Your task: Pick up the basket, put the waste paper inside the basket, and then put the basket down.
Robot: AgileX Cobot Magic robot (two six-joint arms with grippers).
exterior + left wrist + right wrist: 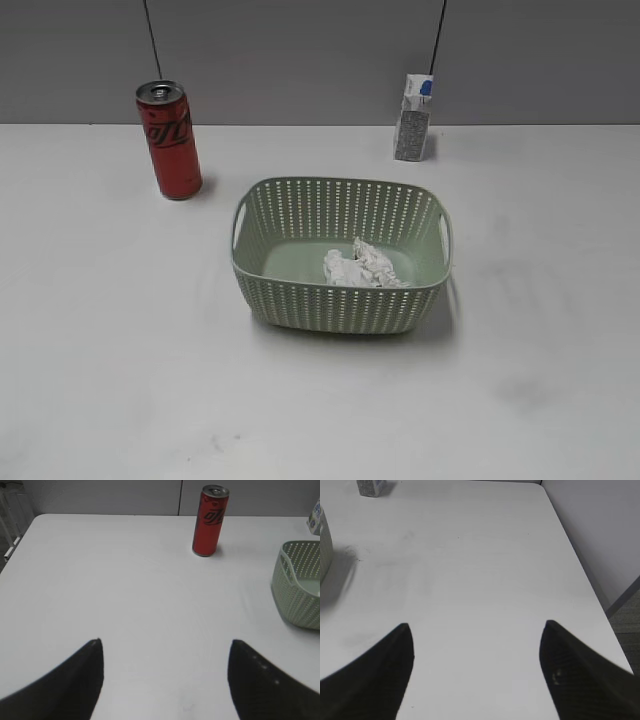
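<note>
Both claws hang spread and empty over bare desk (100,380): left claw (165,652), right claw (476,635). Basket (342,300) rests mid-desk, waste paper (362,268) inside; long axis left-right, lying right of left claw, left of right.

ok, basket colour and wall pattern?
Pale sage green basket, walls perforated in rows of small holes; clearest in the exterior view.

basket (299,587): cut off by left wrist view's right edge
carton (371,487): top cropped, right wrist view
carton print (412,133): too small to read
</note>
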